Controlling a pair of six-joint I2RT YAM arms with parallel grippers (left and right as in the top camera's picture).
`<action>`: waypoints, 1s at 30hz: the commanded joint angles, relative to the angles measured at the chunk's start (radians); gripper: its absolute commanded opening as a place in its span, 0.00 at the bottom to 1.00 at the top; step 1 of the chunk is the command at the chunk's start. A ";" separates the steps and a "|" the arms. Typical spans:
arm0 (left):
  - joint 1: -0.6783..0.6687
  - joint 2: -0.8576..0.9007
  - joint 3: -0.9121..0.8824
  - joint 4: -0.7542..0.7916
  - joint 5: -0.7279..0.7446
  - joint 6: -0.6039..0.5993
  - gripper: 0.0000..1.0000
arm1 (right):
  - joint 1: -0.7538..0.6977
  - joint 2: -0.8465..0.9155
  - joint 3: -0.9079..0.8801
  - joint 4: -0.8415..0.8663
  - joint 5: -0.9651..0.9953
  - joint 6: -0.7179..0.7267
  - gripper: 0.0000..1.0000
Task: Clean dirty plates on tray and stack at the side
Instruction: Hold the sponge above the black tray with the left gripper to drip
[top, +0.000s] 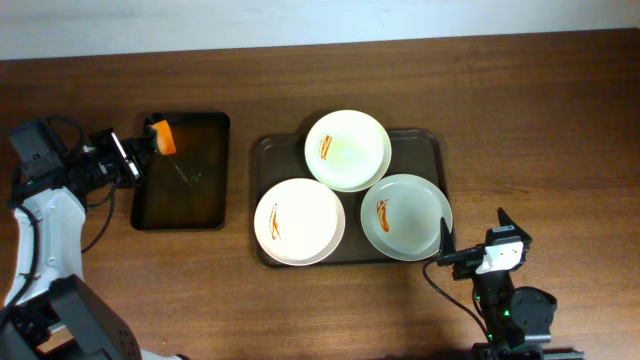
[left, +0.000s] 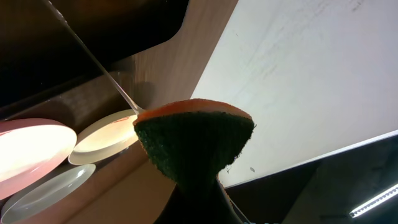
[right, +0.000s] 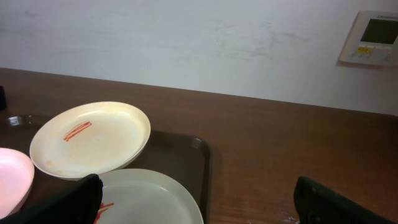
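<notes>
Brown wood grain runs across the table (top: 560, 120), which meets a plain white wall along its far edge. At the centre lies the tray (top: 428, 142), a dark brown rectangle with rounded corners and a raised rim. It carries three round, shallow, pale plates packed in a triangle. The back plate (top: 347, 150) reaches over the tray's far rim, and its near edge overlaps the two in front. The front-left plate (top: 299, 221) extends past the tray's near rim, and the front-right plate (top: 406, 217) pokes out over the right rim. Each smooth, glossy plate bears a short orange-red sauce streak left of its middle. Well apart to the left sits a smaller, narrower black tray (top: 190, 195) with a shiny base. The left jaws are clamped on a sponge (top: 163, 136) over that tray's back left corner. From the left wrist view the sponge (left: 194, 143) shows a coarse, dark green scouring face under a smooth orange back, bowed into a fan shape by the squeeze. The right jaws stand spread wide with nothing between them, just off the tray's near right corner beside the front-right plate; their dark fingertips (right: 68, 199) frame the bottom of the right wrist view. High on the wall there hangs a pale rectangular control panel (right: 372, 38) with a small screen.
</notes>
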 joint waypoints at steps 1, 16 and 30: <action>0.004 -0.030 0.012 -0.002 0.000 -0.013 0.00 | -0.008 -0.006 -0.007 -0.004 0.008 -0.007 0.98; 0.004 -0.030 0.012 -0.076 -0.080 0.053 0.00 | -0.008 -0.006 -0.007 -0.004 0.008 -0.007 0.98; 0.003 -0.030 0.012 -0.175 -0.052 0.128 0.00 | -0.008 -0.006 -0.007 -0.004 0.008 -0.007 0.98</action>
